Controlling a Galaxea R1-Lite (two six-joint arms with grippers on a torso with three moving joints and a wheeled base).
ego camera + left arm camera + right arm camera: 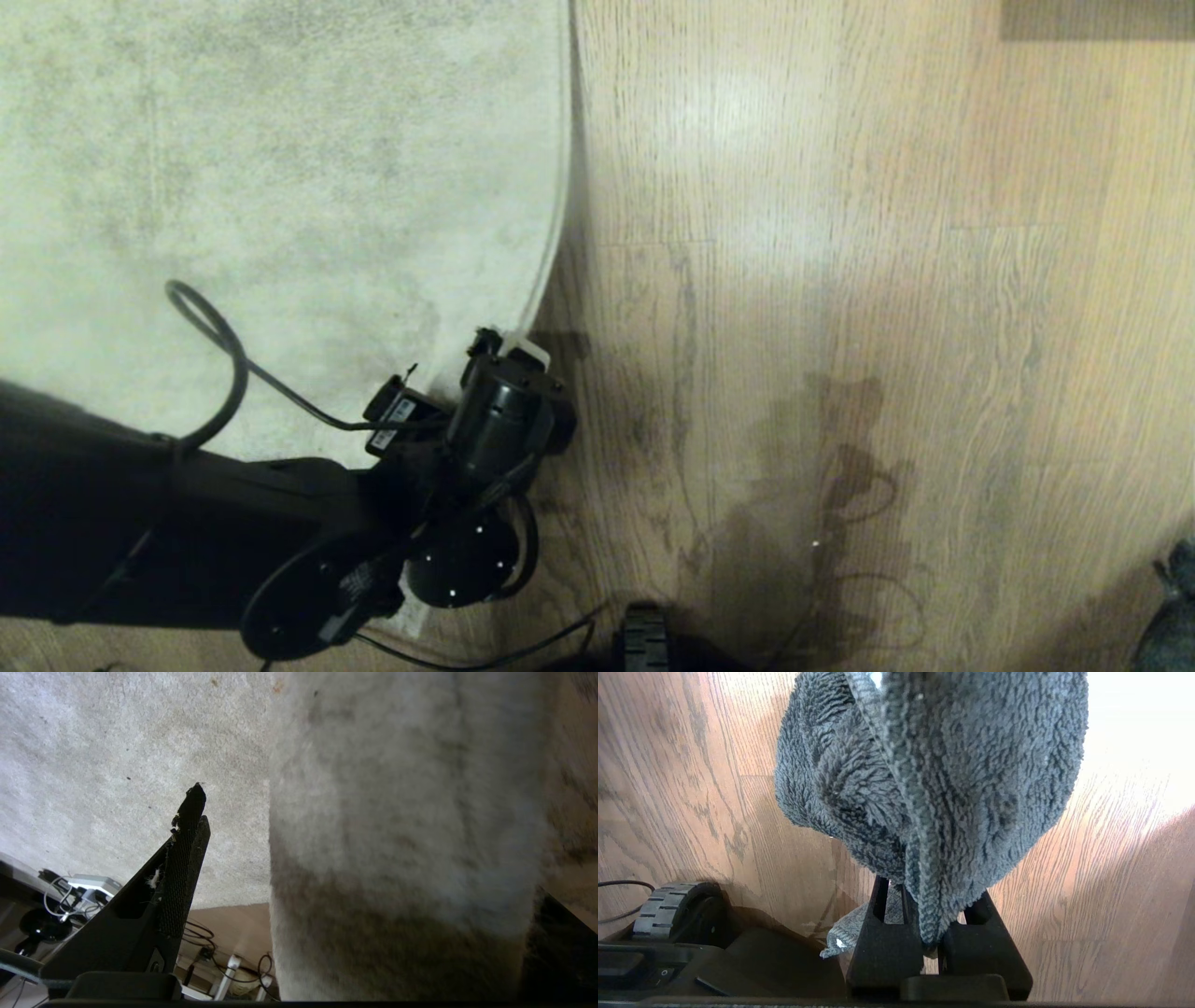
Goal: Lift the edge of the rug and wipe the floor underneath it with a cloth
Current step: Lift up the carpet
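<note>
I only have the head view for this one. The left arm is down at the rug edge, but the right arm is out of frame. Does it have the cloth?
Observer: Yes. In the right wrist view the right tool is shut on the cloth, a fluffy grey rag.
Operator: Is the cloth touching the floor?
Observer: I cannot tell. It shows over bare floor, beside a wheel of the robot's base.
Operator: Has the left tool gripped the rug?
Observer: Not yet. The left wrist view shows the left tool open, with the rug edge between its fingers.
</note>
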